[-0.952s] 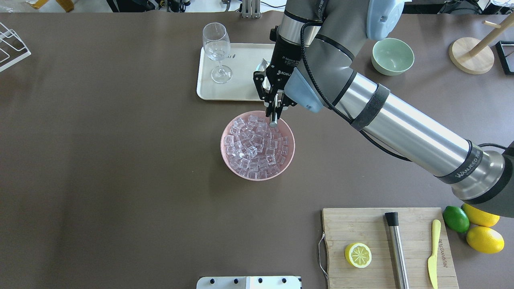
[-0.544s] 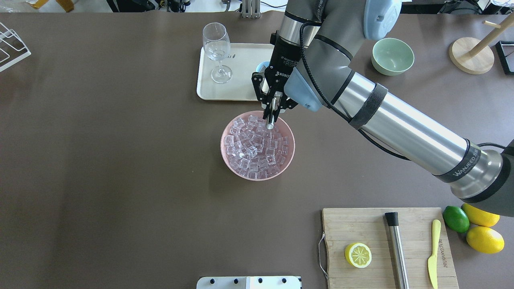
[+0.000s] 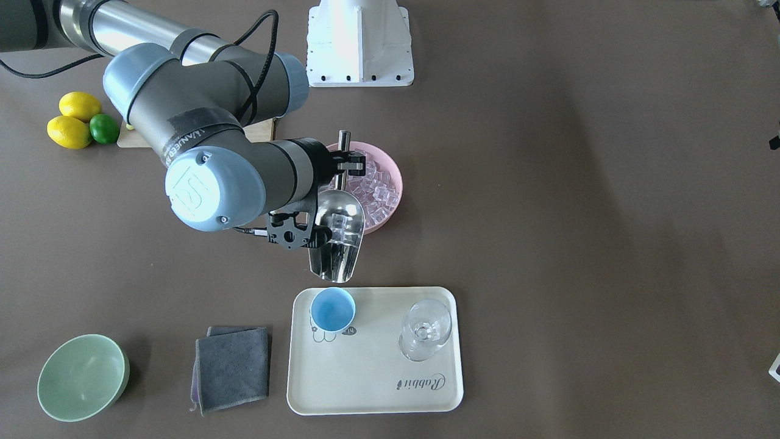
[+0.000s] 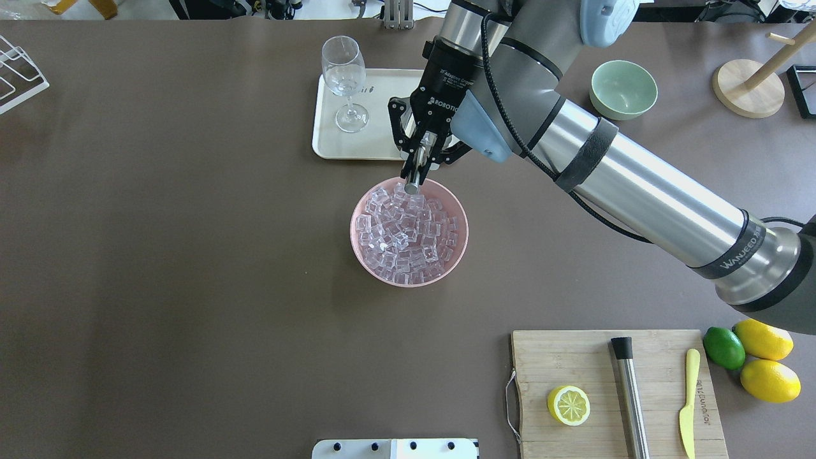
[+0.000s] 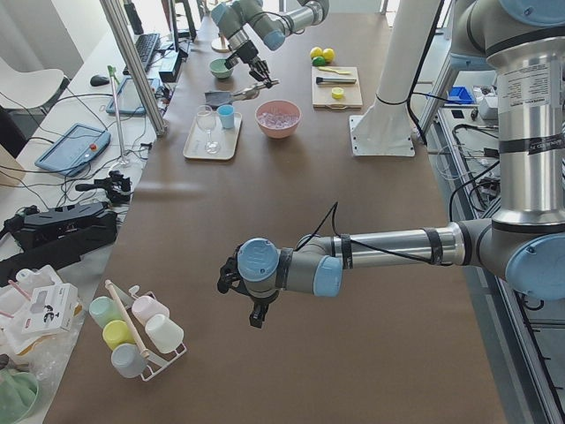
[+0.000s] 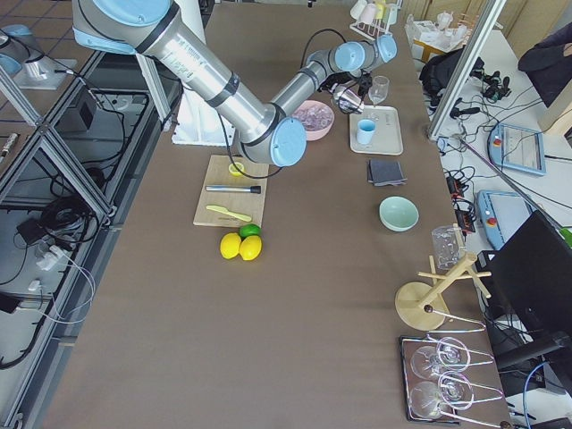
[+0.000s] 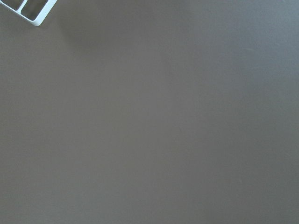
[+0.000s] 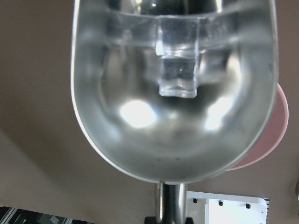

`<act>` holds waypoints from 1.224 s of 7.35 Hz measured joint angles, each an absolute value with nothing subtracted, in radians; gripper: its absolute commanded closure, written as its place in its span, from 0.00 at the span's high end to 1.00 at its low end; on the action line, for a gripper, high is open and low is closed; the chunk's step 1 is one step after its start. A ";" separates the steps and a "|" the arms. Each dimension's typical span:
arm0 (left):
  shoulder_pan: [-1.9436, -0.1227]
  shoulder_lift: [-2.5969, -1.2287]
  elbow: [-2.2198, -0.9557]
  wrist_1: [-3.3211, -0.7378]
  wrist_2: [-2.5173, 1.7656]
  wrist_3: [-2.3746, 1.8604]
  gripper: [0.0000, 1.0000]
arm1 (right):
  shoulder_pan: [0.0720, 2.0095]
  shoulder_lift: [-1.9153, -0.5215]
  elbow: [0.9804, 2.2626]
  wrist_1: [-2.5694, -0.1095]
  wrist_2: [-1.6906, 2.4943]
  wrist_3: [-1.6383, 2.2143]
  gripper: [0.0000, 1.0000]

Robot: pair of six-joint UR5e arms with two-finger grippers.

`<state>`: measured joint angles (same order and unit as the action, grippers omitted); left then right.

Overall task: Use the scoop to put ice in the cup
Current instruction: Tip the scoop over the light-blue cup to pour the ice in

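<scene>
My right gripper (image 4: 422,150) is shut on the rod handle of the steel scoop (image 3: 339,241). The scoop's trough hangs in the air between the pink bowl (image 3: 397,180) and the cream tray (image 3: 372,378), with its mouth toward the tray. One or two clear ice cubes (image 8: 177,70) lie in the trough. The bowl holds many more ice cubes (image 4: 405,231). The light-blue cup (image 3: 333,308) stands on the tray just beyond the scoop's mouth; in the overhead view it is hidden by the gripper. My left gripper (image 5: 252,299) hovers far away over bare table; it is wide open.
A wine glass (image 4: 344,80) stands on the tray beside the cup. A pale-green bowl (image 4: 623,89), a grey cloth (image 3: 232,368), and a cutting board (image 4: 542,357) with a lemon half, steel cylinder and knife lie to the right side.
My right gripper has carried the scoop away from the pink bowl toward the tray and a little to the left. The cup, glimpsed earlier, is now hidden in the overhead view.
</scene>
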<state>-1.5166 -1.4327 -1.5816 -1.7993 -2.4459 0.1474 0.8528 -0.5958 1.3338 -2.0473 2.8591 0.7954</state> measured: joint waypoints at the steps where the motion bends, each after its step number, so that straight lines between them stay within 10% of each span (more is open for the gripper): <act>1: -1.517 -1.435 -1.579 -1.799 -2.443 0.146 0.98 | 0.869 -0.595 1.331 -2.047 2.901 0.795 0.00; 9: -1.513 -1.442 -1.570 -1.797 -2.438 0.142 0.98 | 0.894 -0.616 1.329 -2.024 3.010 0.787 0.00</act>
<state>-1.5129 -1.4419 -1.5695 -1.7965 -2.4376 0.1420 0.8939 -0.6155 1.3288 -2.0243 3.0097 0.7867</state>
